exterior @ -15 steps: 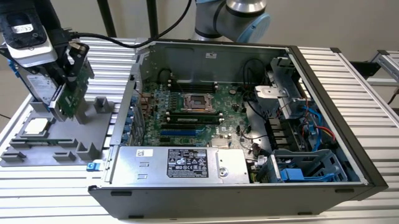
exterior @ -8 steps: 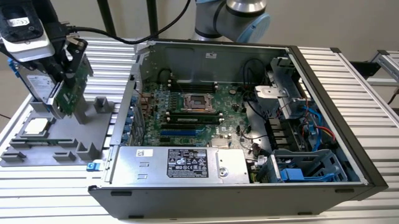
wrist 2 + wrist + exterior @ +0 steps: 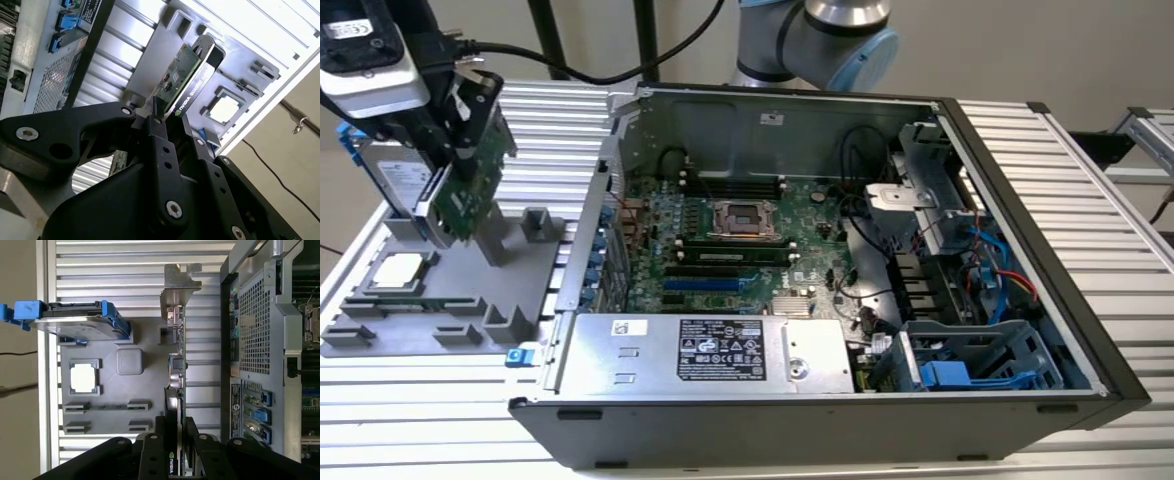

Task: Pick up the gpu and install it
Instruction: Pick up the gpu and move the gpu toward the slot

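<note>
Green gpu (image 3: 173, 80); grey tray (image 3: 115, 390)

Your arm (image 3: 817, 38) shows its blue-capped joint at the top of the exterior view, with the wrist (image 3: 374, 60) far to the exterior view's left and the gripper (image 3: 460, 155) pointing down, its black fingers (image 3: 150, 455) clamped on both faces of the gpu (image 3: 176, 367).
</note>
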Action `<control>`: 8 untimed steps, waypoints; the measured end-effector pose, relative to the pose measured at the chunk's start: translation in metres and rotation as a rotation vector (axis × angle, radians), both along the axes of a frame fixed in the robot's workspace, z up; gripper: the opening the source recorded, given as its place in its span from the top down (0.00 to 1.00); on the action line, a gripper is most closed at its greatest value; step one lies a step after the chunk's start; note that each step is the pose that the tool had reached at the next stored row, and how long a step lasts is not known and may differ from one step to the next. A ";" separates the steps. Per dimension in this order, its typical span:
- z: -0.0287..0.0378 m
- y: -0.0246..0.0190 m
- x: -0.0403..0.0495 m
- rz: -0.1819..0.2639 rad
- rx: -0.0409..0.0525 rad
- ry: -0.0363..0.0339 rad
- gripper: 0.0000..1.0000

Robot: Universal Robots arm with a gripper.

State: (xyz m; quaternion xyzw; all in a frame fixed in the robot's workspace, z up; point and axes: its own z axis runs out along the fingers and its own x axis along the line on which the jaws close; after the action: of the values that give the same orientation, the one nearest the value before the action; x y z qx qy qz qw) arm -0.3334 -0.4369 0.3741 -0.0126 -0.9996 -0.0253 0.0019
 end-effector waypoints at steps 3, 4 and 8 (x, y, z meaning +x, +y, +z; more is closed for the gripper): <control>0.0040 0.0000 0.0000 0.000 0.0000 0.0000 1.00; 0.0053 0.0000 0.0000 0.000 0.0000 0.0001 1.00; 0.0107 0.0000 0.0000 0.000 0.0000 0.0000 1.00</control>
State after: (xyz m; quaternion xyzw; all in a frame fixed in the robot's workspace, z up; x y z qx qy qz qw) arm -0.3334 -0.4369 0.3848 -0.0126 -0.9996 -0.0253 0.0019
